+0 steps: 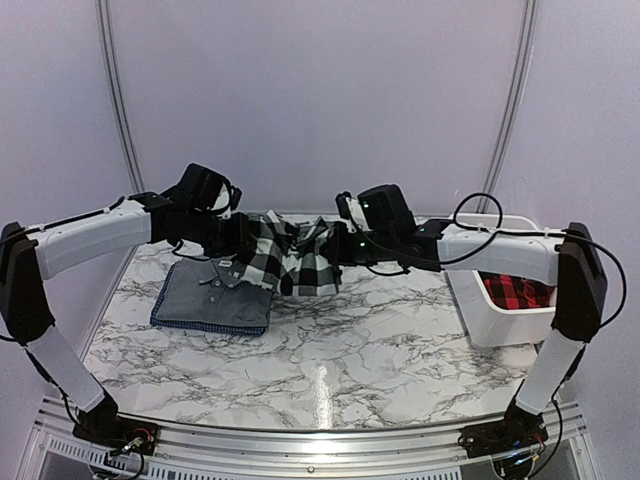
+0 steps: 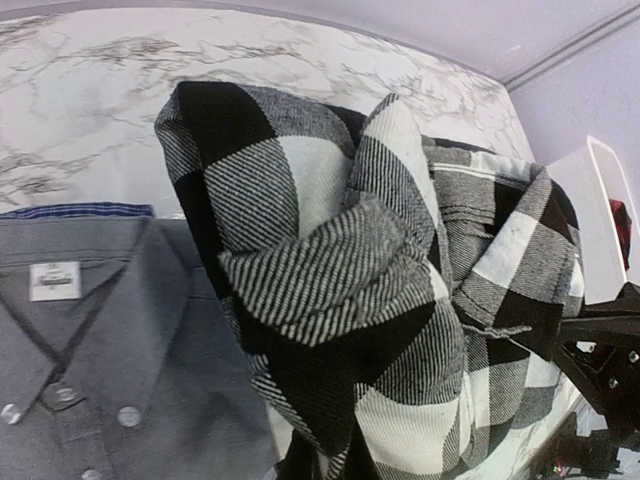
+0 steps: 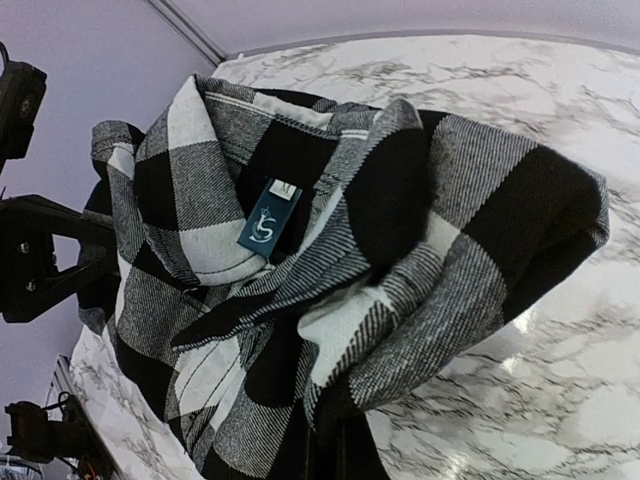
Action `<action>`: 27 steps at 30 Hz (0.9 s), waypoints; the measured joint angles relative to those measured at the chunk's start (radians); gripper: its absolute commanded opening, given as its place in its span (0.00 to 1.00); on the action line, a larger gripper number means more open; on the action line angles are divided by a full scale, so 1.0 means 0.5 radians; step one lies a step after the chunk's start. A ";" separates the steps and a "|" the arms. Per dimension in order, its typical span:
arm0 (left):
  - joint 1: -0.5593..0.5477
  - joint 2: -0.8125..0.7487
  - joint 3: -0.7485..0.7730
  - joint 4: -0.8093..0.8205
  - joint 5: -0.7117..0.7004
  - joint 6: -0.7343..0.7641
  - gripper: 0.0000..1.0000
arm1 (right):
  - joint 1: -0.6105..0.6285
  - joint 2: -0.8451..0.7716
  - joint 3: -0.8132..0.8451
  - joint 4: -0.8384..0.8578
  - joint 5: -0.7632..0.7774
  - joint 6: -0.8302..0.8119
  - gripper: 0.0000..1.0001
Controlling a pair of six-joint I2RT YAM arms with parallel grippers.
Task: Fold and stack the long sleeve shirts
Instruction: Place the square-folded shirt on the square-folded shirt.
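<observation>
With jaws pinched tight on cloth, the left end effector (image 1: 243,238) and right end effector (image 1: 335,248) hold the black-and-white checked shirt (image 1: 290,262) bunched in the air between them. Below left, the grey shirt (image 1: 215,298) lies folded on the table (image 1: 330,350). The red-and-black checked shirt (image 1: 515,290) sits in the white bin (image 1: 468,305). By my judgement, two shirts are done and two remain.

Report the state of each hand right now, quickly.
Left hand: closed, gripping the black-and-white checked shirt, lifted off the table.
Right hand: closed, gripping the same shirt from the other side.
</observation>
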 measured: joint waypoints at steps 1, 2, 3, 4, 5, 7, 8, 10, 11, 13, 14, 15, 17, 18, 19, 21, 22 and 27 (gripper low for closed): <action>0.050 -0.043 -0.024 -0.034 -0.011 0.019 0.00 | 0.028 0.057 0.066 0.027 -0.004 0.016 0.00; 0.096 -0.079 -0.047 -0.066 -0.018 0.044 0.00 | 0.059 0.124 0.135 0.056 -0.008 0.030 0.00; 0.146 -0.109 -0.066 -0.099 -0.027 0.063 0.00 | 0.090 0.197 0.207 0.083 -0.010 0.044 0.00; 0.198 -0.133 -0.080 -0.135 -0.037 0.087 0.00 | 0.121 0.274 0.275 0.111 -0.011 0.062 0.00; 0.249 -0.153 -0.093 -0.170 -0.050 0.108 0.00 | 0.152 0.352 0.343 0.136 -0.013 0.081 0.00; 0.351 -0.182 -0.121 -0.231 -0.067 0.143 0.00 | 0.205 0.495 0.463 0.186 -0.017 0.117 0.00; 0.413 -0.196 -0.140 -0.268 -0.071 0.159 0.00 | 0.241 0.593 0.547 0.222 -0.016 0.143 0.00; 0.500 -0.211 -0.168 -0.315 -0.083 0.189 0.00 | 0.282 0.697 0.634 0.251 -0.019 0.169 0.00; 0.548 -0.214 -0.184 -0.337 -0.089 0.204 0.00 | 0.303 0.753 0.688 0.262 -0.021 0.181 0.00; 0.624 -0.222 -0.224 -0.365 -0.102 0.225 0.00 | 0.336 0.856 0.793 0.288 -0.023 0.211 0.00; 0.664 -0.229 -0.250 -0.376 -0.103 0.237 0.00 | 0.349 0.897 0.835 0.301 -0.031 0.224 0.00; 0.678 -0.235 -0.275 -0.387 -0.105 0.249 0.00 | 0.355 0.930 0.864 0.315 -0.039 0.242 0.00; 0.754 -0.247 -0.329 -0.408 -0.105 0.262 0.00 | 0.361 0.978 0.892 0.346 -0.063 0.278 0.00; 0.777 -0.249 -0.349 -0.417 -0.104 0.269 0.00 | 0.363 0.998 0.902 0.356 -0.078 0.301 0.00; 0.793 -0.249 -0.361 -0.423 -0.103 0.273 0.00 | 0.364 1.017 0.906 0.371 -0.092 0.316 0.00; 0.819 -0.249 -0.376 -0.430 -0.101 0.284 0.00 | 0.364 1.045 0.906 0.385 -0.113 0.347 0.00; 0.827 -0.249 -0.379 -0.431 -0.101 0.288 0.00 | 0.364 1.057 0.906 0.387 -0.120 0.360 0.00; 0.840 -0.250 -0.385 -0.430 -0.101 0.314 0.07 | 0.364 1.085 0.906 0.401 -0.142 0.399 0.10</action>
